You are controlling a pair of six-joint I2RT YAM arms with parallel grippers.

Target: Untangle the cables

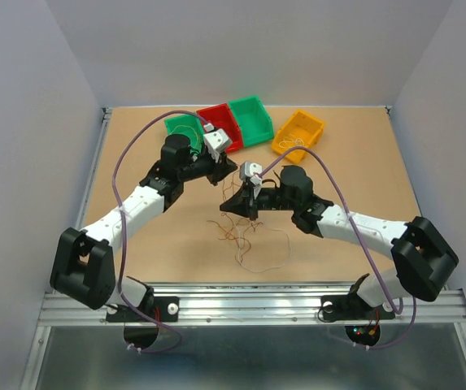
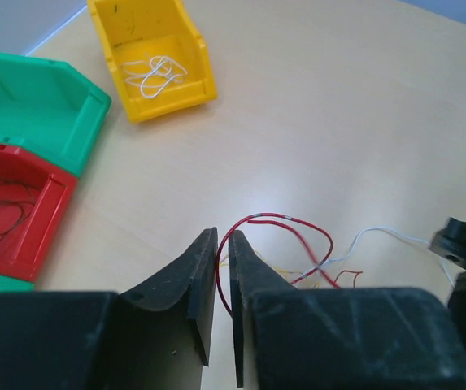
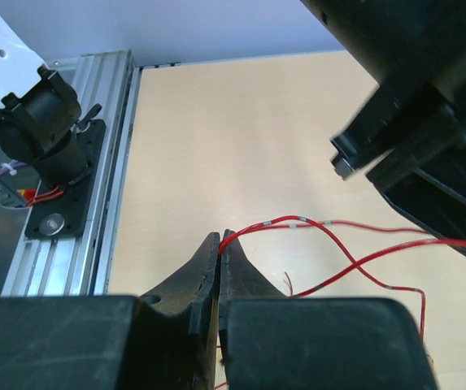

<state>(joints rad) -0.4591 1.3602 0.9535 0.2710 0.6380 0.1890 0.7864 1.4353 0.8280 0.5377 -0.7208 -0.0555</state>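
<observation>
The cables (image 1: 245,236) lie as a small loose tangle of thin brown, orange and white loops on the tan table. My right gripper (image 1: 251,215) stands over it. In the right wrist view it (image 3: 219,240) is shut on a thin red cable (image 3: 298,223) that runs right, under my left gripper (image 3: 428,122). My left gripper (image 1: 220,175) is behind and left of the tangle. In the left wrist view it (image 2: 223,234) is open by a narrow gap, and the red cable (image 2: 285,219) runs through that gap. White and yellow strands (image 2: 379,236) lie beside it.
At the back stand a green bin (image 1: 185,126), a red bin (image 1: 220,123) holding dark wires (image 2: 5,203), a second green bin (image 1: 251,118) and a yellow bin (image 1: 298,132) holding a white wire (image 2: 155,73). A metal rail (image 1: 249,305) runs along the near edge.
</observation>
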